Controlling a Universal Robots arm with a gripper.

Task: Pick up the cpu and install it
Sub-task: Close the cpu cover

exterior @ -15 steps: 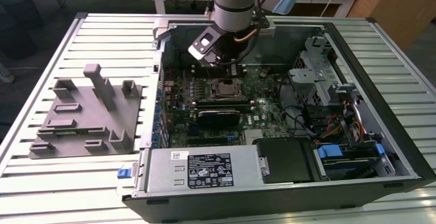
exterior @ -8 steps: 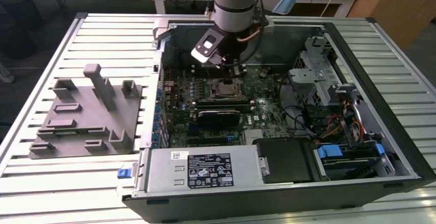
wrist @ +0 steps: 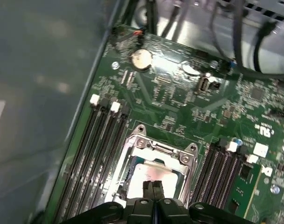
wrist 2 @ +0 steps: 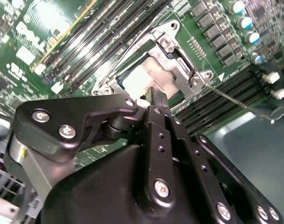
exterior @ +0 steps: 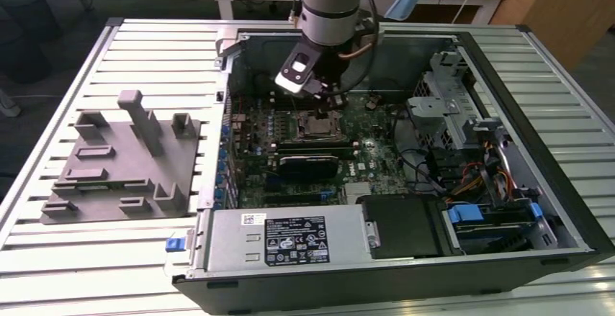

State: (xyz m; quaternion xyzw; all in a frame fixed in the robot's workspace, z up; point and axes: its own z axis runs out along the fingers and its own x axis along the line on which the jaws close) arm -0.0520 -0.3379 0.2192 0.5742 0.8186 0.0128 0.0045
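We're over the motherboard (exterior: pixel 370 154); the cpu (wrist: pixel 142 173) lies flat inside the socket (wrist: pixel 162 148); our gripper (wrist: pixel 153 185) hangs right at its metal top, fingers (wrist 2: pixel 156 95) pressed together, pinching nothing; we reckon it's light, stiff, slick and fragile underneath; best gripped by opposite edges, kept level.

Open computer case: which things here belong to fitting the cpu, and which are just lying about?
Part of the job:
cpu, sitting within the socket frame
gripper, fingertips shut, right over the cpu

Just lying about:
grey tray, beside the case
power supply
coin battery
memory slots
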